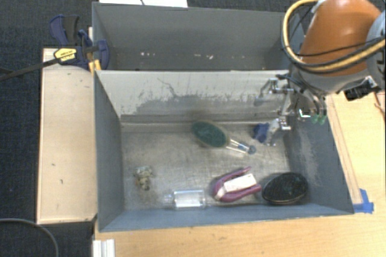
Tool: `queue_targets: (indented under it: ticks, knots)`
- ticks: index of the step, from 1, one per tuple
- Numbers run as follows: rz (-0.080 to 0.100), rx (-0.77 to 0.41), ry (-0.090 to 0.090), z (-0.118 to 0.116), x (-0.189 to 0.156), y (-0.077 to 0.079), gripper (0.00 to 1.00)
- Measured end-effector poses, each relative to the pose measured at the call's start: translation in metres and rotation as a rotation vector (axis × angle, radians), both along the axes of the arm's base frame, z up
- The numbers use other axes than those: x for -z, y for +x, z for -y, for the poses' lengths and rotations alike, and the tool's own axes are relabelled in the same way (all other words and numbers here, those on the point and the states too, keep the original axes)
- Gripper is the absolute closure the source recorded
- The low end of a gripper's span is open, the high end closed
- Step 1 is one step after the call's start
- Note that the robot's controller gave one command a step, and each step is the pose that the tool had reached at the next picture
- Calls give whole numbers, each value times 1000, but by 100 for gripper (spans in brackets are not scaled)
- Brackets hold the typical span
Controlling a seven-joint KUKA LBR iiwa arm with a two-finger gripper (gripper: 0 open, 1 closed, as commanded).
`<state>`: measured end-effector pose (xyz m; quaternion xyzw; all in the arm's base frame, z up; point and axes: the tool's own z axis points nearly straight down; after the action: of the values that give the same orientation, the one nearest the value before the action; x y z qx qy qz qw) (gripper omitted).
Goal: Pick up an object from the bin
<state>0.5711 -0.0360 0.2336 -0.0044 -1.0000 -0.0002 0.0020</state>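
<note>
Small blue object (pixel 260 132) lies at the far right of the bin (pixel 108 159), just left of the gripper (pixel 279 125). You cannot tell whether the gripper is open or closed, or whether it has the object. Watch the green brush (pixel 209 134): its handle ends near the blue object and could get nudged or dragged along. The bin's right wall is close too, so a scrape is possible.

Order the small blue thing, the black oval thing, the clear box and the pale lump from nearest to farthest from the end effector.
1. The small blue thing, just left of the end effector.
2. The black oval thing, lower right of the bin.
3. The clear box, lower middle.
4. The pale lump, lower left.
</note>
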Motion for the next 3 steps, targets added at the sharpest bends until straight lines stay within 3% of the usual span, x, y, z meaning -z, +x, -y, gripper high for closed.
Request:
queue_targets:
  ticks: [1, 2, 3]
  knots:
    - [-1, -17, 0, 44, 108, -8, 0]
    - [6, -104, 1, 14, 161, 17, 0]
    - [13, -103, -1, 15, 157, 18, 100]
